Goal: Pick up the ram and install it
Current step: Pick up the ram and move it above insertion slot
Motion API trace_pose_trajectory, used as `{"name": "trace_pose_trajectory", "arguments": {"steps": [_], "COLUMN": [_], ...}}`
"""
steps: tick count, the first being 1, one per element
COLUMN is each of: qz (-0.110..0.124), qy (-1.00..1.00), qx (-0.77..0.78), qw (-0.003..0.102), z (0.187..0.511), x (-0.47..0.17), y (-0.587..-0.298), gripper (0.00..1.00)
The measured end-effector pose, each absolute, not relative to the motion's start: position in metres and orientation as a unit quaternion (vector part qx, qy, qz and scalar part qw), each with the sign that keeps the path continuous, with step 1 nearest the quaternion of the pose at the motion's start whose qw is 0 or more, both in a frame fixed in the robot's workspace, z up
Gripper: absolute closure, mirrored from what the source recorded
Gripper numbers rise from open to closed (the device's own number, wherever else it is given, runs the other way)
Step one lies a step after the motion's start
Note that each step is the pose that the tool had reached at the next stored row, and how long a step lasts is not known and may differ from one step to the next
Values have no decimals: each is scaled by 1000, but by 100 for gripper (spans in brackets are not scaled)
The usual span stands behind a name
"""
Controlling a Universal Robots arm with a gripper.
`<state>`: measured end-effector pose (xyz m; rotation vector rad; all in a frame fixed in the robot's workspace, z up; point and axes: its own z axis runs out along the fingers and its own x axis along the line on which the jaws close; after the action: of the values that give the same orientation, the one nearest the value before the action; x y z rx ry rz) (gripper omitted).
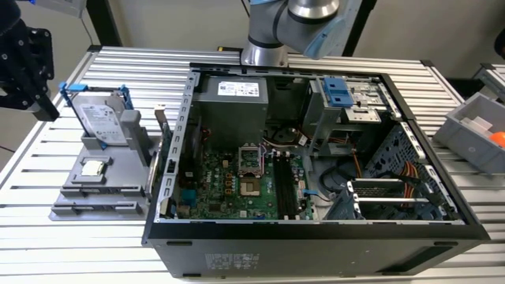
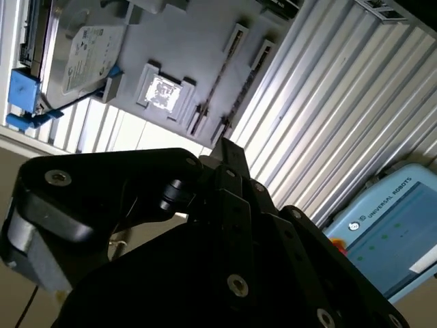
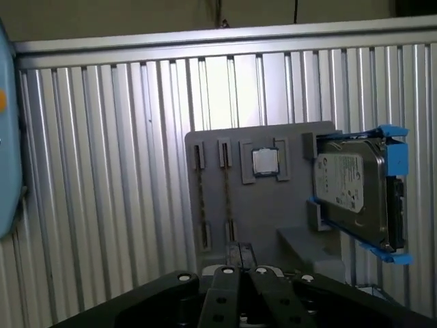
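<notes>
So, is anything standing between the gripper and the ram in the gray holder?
Nothing visible. In the first wrist view the gripper faces the gray holder, and the ram sits edge-on in its slot, uncovered.

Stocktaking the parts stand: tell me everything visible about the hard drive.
The hard drive is a flat silvery metal box with a white label on its face, clipped in a blue plastic bracket. It stands on edge in the grey holder on the slatted table, at the exterior view's left of the computer case.

Grey fixture [image 1: 118, 180], ribbed silver table [image 1: 63, 248], green motherboard [image 1: 225, 195], blue-framed silver hard drive [image 1: 103, 121], black hand [image 3: 240, 251]
</notes>
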<state>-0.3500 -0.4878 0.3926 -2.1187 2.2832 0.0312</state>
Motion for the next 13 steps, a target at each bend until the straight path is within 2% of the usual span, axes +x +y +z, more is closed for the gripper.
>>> {"name": "trace_pose_trajectory", "arguments": {"steps": [13], "qz": [11], "qy": [706], "qx": [-708], "qw": [13], "z": [393], "x": [-350], "y": [-488], "gripper": [100]}}
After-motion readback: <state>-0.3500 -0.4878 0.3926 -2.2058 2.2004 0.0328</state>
